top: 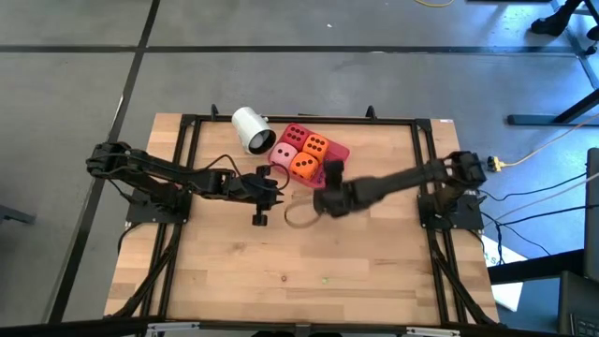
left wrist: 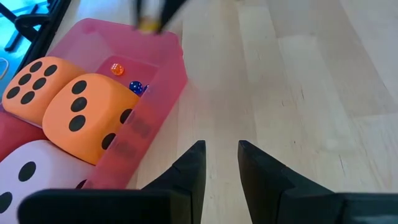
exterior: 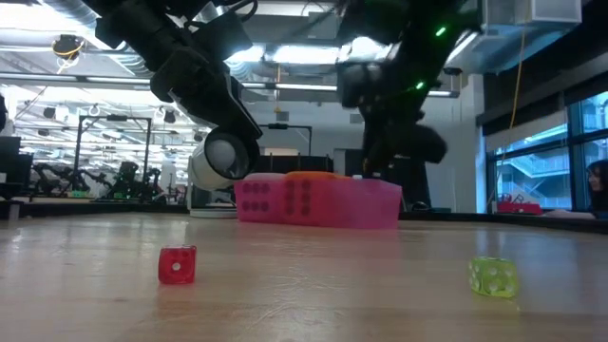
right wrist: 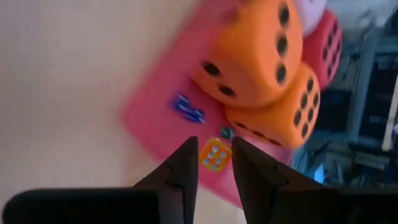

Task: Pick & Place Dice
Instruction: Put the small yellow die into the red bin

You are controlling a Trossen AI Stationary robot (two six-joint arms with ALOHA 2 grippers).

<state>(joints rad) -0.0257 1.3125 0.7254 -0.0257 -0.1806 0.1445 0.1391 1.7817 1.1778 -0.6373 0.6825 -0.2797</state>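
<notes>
Four big soft dice, two orange [left wrist: 81, 118], one red [top: 297, 134] and one pink [top: 284, 154], fill most of the pink tray [top: 339, 153]. A small orange die [left wrist: 116, 68] and a small blue die [left wrist: 137, 87] lie in the tray's bare end. My right gripper [right wrist: 213, 146] hangs over that end, shut on a small yellow-orange die [right wrist: 214, 155]. My left gripper [left wrist: 221, 155] hovers nearly closed over bare wood beside the tray's near side, nothing between its fingers. My right gripper pinches the small yellow-orange die by two opposite faces [right wrist: 205, 155] between its two fingers, close to their tips. The fingers slant down from the table's right. The die is above the bare end of the tray [right wrist: 161, 124]; it does not touch the floor.
A white lamp stands on its base at the tray's far left corner. A small red die [exterior: 178, 266] and a small green die [exterior: 494, 277] lie on the wood nearer the front edge. A cable loop [top: 299, 215] lies between the grippers.
</notes>
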